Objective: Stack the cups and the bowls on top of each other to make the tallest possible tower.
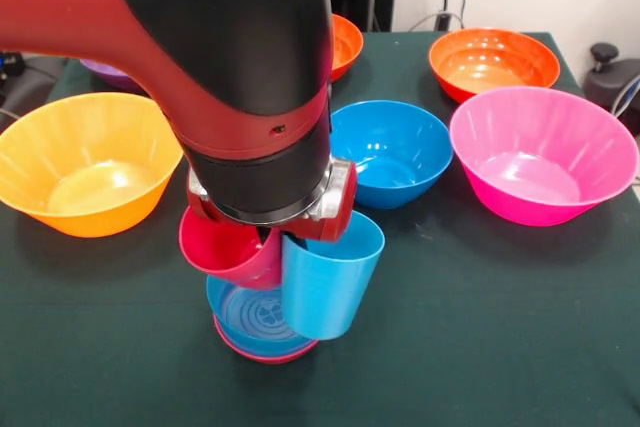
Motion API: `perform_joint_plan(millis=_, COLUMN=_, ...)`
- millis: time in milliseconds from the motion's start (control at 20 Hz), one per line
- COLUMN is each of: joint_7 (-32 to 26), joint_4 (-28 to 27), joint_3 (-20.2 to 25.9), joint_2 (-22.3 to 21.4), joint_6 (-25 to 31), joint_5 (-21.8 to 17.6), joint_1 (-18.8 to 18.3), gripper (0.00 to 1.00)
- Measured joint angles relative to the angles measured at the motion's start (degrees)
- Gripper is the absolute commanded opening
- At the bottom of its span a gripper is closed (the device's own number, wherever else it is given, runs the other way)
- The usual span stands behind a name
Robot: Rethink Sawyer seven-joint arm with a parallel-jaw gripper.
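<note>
Cups are hanging tilted under the wrist, the red cup [232,249] left and the blue cup [330,275] right, over the tower [255,325] near me; the gripper is closed, holding them.

The round pink plastic bowl [543,155], yellow-orange plastic bowl [85,162] and mid-sized blue plastic bowl [392,151] look glossy and faintly ribbed. The tall light blue plastic cup [328,278] is smooth, satiny. The dark green tablecloth [500,327] is matt fabric.
</note>
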Motion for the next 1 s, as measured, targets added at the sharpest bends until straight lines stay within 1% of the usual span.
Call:
perform_joint_plan(millis=500, joint_7=0.0, joint_4=3.0, joint_3=-0.4, joint_2=0.2, joint_6=0.0, joint_5=1.5, joint_1=-1.1, gripper=0.00)
perform_joint_plan(millis=750, joint_7=0.0, joint_4=5.4, joint_3=-1.1, joint_2=0.2, joint_6=-0.2, joint_5=2.5, joint_1=-1.6, gripper=0.00)
perform_joint_plan(millis=1000, joint_7=0.0, joint_4=8.3, joint_3=-2.0, joint_2=0.2, joint_6=-2.5, joint_5=3.6, joint_1=-2.5, gripper=0.00)
